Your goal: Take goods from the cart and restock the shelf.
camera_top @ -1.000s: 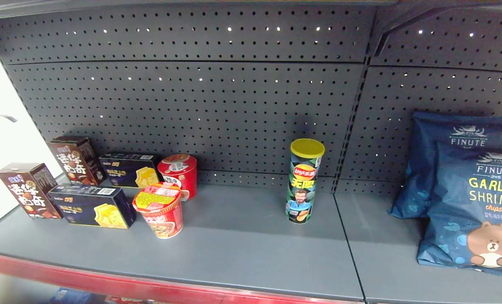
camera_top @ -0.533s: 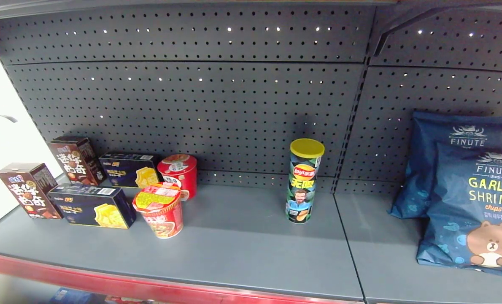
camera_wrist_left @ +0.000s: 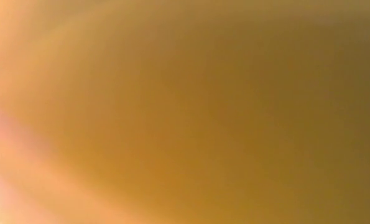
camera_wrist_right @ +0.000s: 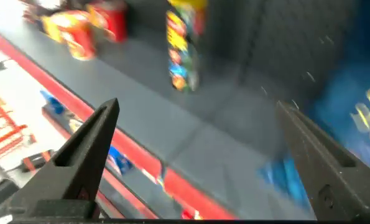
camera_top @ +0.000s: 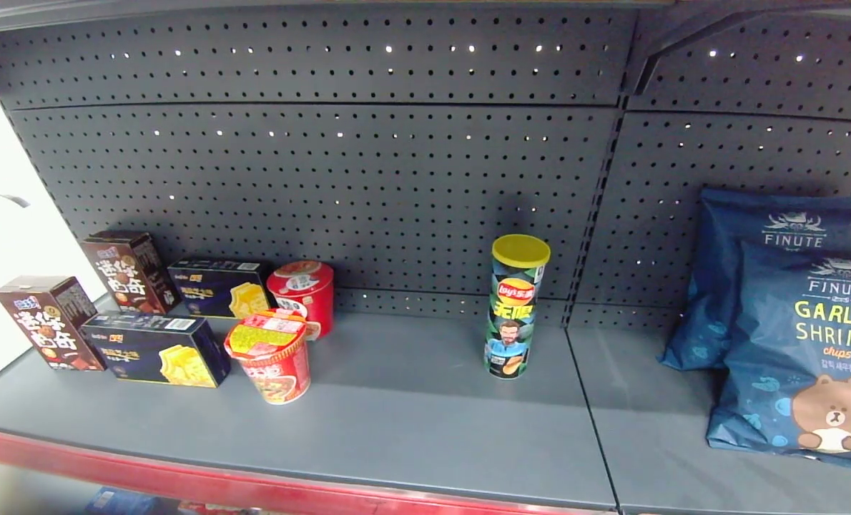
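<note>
The right gripper (camera_wrist_right: 198, 104) is seen released, its fingers spread wide with nothing between them (no goods from the cart are carried). It is poised before the shelf (camera_top: 411, 422), above the red front edge. Beyond it the chip can (camera_top: 517, 307) is stood upright, close to the back panel (camera_top: 397, 200). To the can's left, cup noodles (camera_top: 272, 357) and boxes (camera_top: 157, 350) are ranked front to back, presumably so labels face out. To its right, blue chip bags (camera_top: 797, 357) are leaned on the panel. Bare shelf beside the can is judged the likely restocking spot.
</note>
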Motion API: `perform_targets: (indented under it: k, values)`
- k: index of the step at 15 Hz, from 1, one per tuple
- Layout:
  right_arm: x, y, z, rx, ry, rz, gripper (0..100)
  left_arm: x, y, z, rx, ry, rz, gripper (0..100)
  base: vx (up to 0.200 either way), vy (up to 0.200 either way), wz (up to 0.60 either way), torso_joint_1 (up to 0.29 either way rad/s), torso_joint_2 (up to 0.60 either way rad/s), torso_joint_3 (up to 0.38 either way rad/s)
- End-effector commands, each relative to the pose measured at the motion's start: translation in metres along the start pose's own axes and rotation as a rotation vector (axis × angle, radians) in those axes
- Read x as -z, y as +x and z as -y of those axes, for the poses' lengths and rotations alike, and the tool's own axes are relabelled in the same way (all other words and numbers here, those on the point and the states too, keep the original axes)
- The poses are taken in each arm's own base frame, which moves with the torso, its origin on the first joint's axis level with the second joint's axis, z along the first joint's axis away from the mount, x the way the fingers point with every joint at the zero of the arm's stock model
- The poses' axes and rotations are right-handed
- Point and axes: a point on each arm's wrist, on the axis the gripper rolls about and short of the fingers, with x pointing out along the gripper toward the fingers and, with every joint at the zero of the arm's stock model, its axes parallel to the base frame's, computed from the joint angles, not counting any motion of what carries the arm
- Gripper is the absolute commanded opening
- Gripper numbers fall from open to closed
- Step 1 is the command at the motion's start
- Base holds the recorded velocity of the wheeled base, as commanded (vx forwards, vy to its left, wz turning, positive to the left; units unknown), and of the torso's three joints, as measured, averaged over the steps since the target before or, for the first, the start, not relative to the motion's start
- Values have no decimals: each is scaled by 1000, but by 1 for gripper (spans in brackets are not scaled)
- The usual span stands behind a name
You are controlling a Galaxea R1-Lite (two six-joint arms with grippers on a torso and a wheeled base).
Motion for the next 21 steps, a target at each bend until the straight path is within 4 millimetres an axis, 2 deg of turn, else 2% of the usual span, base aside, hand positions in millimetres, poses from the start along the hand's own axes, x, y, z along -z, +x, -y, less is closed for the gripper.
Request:
perform_targets:
  k: [1, 6, 7, 8, 10, 16, 21]
  values:
    - [-10, 61, 10, -141, 8, -54, 100, 1, 0, 0, -3, -1, -2, 0, 0, 0, 0, 0, 0, 0]
    - [6, 136, 19, -215, 40, -203, 100, 0, 0, 0, -5, -2, 1, 0, 0, 0, 0, 0, 0, 0]
    - [10, 151, 20, -239, 39, -199, 100, 0, 0, 0, -3, -8, 3, 0, 0, 0, 0, 0, 0, 0]
    - [10, 154, 20, -248, 40, -196, 100, 0, 0, 0, -3, -10, 3, 0, 0, 0, 0, 0, 0, 0]
    - [7, 182, 26, -354, 48, -164, 100, 1, 0, 0, -5, -25, 3, 0, 0, 0, 0, 0, 0, 0]
    - [27, 227, 34, -485, 75, -172, 100, 2, 1, 0, 1, -28, 0, 0, 0, 0, 0, 0, 0, 0]
    - [38, 269, 61, -454, 93, -181, 100, 5, 2, 1, 5, -30, -11, 0, 0, 0, 0, 0, 0, 0]
